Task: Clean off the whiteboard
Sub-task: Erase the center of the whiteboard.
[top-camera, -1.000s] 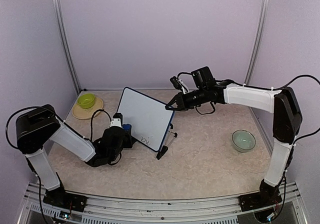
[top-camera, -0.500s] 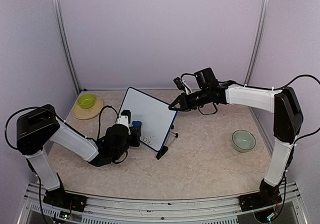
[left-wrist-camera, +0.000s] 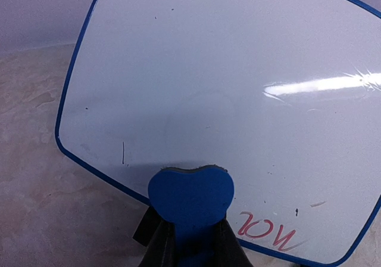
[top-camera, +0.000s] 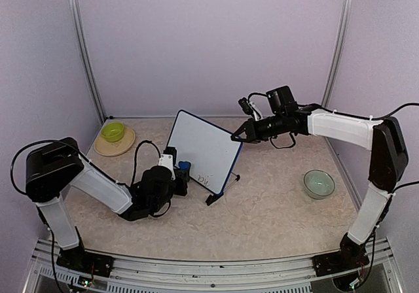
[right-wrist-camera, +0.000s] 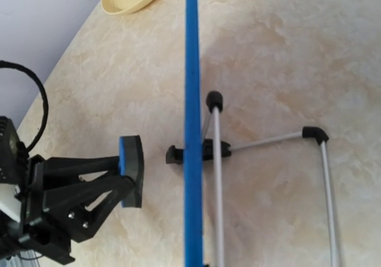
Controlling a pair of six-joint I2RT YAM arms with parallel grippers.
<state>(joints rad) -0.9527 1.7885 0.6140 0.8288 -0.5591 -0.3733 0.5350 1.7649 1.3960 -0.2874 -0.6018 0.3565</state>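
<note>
Whiteboard (top-camera: pixel 203 150) erasing is partly done, by my reading: most of the white face is blank, and what is left sits low on it. The board stands near the middle of the worktop (top-camera: pixel 275 221), tilted back on its fold-out legs (right-wrist-camera: pixel 215 160), its face turned toward the left arm.

The left end effector (top-camera: pixel 180 178) is clamped on a blue heart-shaped eraser (left-wrist-camera: pixel 190 192), fingers pressed against its sides. From the right wrist view the eraser's dark pad faces the board with a gap between them, so it is just beside the face and not touching. It is held low, probably because the remaining marks lie near the bottom edge.

The right end effector (top-camera: pixel 237 136) reaches in from the far right, its fingers together at the board's upper corner. It appears to pinch the thin blue frame there, most likely to brace the light board so it does not tip or slide when the eraser pushes on it.

Counts: one whiteboard, one eraser and two arms. Two silver rods of the stand show behind the frame. On the face there is one red scribble (left-wrist-camera: pixel 262 231), one short black stroke (left-wrist-camera: pixel 123 152) and a few tiny specks. There are two bowls: a green bowl (top-camera: pixel 112 131) on the single yellow plate (top-camera: pixel 98 148) at the far left corner, and a pale bowl (top-camera: pixel 319 183) near the right edge.
</note>
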